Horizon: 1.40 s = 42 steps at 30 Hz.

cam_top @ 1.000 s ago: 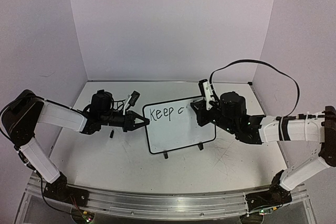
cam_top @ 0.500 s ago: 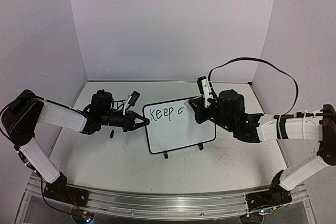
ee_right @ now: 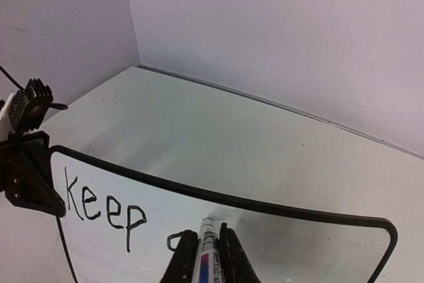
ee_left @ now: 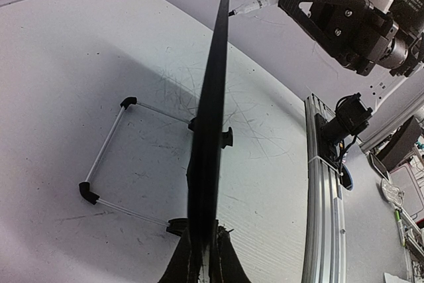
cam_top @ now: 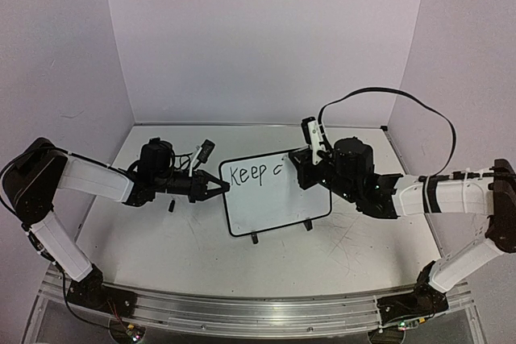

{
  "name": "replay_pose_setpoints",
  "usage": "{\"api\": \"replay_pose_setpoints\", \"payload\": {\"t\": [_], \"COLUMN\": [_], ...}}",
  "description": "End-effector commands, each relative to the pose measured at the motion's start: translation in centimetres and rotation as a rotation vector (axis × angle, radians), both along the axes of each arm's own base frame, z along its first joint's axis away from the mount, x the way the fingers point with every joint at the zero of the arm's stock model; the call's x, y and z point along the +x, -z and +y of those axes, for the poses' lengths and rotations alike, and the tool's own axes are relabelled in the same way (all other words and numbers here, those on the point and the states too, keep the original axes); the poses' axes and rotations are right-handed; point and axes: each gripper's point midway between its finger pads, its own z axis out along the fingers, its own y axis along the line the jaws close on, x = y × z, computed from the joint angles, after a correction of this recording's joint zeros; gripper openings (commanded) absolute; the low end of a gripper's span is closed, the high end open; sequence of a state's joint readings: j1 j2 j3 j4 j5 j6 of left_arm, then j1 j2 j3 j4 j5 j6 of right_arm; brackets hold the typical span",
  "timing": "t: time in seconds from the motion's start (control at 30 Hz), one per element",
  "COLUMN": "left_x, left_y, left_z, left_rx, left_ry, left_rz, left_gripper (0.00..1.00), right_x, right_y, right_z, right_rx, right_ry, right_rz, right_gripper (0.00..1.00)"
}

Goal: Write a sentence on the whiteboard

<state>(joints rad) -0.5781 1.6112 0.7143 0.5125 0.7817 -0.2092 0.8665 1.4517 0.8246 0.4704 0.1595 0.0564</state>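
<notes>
The whiteboard (cam_top: 278, 199) stands tilted on its two black feet mid-table. On its upper left, the sentence (cam_top: 254, 173) reads "Keep c" in black marker. My left gripper (cam_top: 219, 188) is shut on the board's left edge; in the left wrist view the whiteboard (ee_left: 212, 117) is edge-on between the jaws of the left gripper (ee_left: 205, 246). My right gripper (cam_top: 300, 168) is shut on a marker (cam_top: 310, 136). In the right wrist view the marker (ee_right: 207, 250) sits in the right gripper (ee_right: 207, 236), its tip on the whiteboard (ee_right: 298, 243) just right of the lettering (ee_right: 99, 207).
A thin support frame with black corners (ee_left: 106, 157) rests on the table behind the board. A small black piece (cam_top: 172, 206) lies under my left arm. The right arm's cable (cam_top: 387, 96) loops high. An aluminium rail (cam_top: 242, 312) runs along the near edge; lilac walls enclose three sides.
My right gripper has crept slightly left and up with the marker, and the stroke after "Keep" looks unchanged. The left arm and board stay still.
</notes>
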Motion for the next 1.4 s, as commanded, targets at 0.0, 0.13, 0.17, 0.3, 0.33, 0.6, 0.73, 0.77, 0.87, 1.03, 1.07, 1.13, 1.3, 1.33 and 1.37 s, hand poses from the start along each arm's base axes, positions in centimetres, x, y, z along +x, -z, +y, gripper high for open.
{"api": "replay_pose_setpoints", "payload": {"t": [0.0, 0.13, 0.17, 0.3, 0.33, 0.6, 0.73, 0.77, 0.87, 1.03, 1.07, 1.13, 1.3, 1.33, 1.37], "left_x": [1.6, 1.5, 1.5, 1.5, 1.5, 1.6, 1.6, 1.6, 1.6, 1.6, 1.6, 1.5, 1.5, 1.5, 1.5], "left_y": [-0.4, -0.3, -0.3, -0.4, -0.4, -0.4, -0.5, -0.5, -0.4, -0.2, -0.2, -0.1, -0.1, -0.1, -0.1], "left_z": [-0.1, 0.0, 0.0, 0.0, 0.0, -0.1, -0.1, -0.1, -0.1, -0.1, -0.1, -0.1, 0.0, 0.0, 0.0], "left_rx": [0.025, 0.026, 0.027, 0.026, 0.025, 0.024, 0.024, 0.023, 0.025, 0.028, 0.028, 0.03, 0.03, 0.031, 0.031], "left_ry": [-0.046, -0.046, -0.046, -0.046, -0.046, -0.044, -0.044, -0.044, -0.044, -0.045, -0.045, -0.045, -0.046, -0.046, -0.046], "left_rz": [-0.063, -0.062, -0.061, -0.062, -0.063, -0.063, -0.063, -0.064, -0.061, -0.058, -0.057, -0.055, -0.056, -0.054, -0.054], "left_gripper": [0.0, 0.0, 0.0, 0.0, 0.0, 0.0, 0.0, 0.0, 0.0, 0.0, 0.0, 0.0, 0.0, 0.0, 0.0], "right_x": [0.4, 0.2, 0.1, -0.2, -0.3, -0.8, -1.1, -1.2, -1.4, -1.2, -1.1, -0.8, -0.2, -0.1, 0.0], "right_y": [-0.6, 0.0, 0.1, 0.9, 1.1, 2.6, 3.6, 3.7, 3.9, 3.6, 3.3, 2.7, 1.3, 1.2, 1.0], "right_z": [-0.4, -0.5, -0.6, -0.6, -0.6, -0.7, -0.8, -0.8, -0.8, -0.7, -0.7, -0.8, -0.8, -0.8, -0.8], "right_rx": [0.018, 0.013, 0.012, 0.009, 0.008, 0.0, -0.007, -0.008, -0.007, -0.005, -0.001, 0.007, 0.02, 0.022, 0.024], "right_ry": [0.034, 0.03, 0.029, 0.021, 0.018, 0.005, 0.0, 0.0, -0.006, 0.0, 0.006, 0.017, 0.038, 0.041, 0.046], "right_rz": [-0.009, 0.009, 0.014, 0.037, 0.043, 0.083, 0.108, 0.111, 0.117, 0.109, 0.101, 0.083, 0.044, 0.039, 0.035], "right_gripper": [0.0, 0.0, 0.0, 0.0, 0.0, 0.0, 0.0, 0.0, 0.0, 0.0, 0.0, 0.0, 0.0, 0.0, 0.0]}}
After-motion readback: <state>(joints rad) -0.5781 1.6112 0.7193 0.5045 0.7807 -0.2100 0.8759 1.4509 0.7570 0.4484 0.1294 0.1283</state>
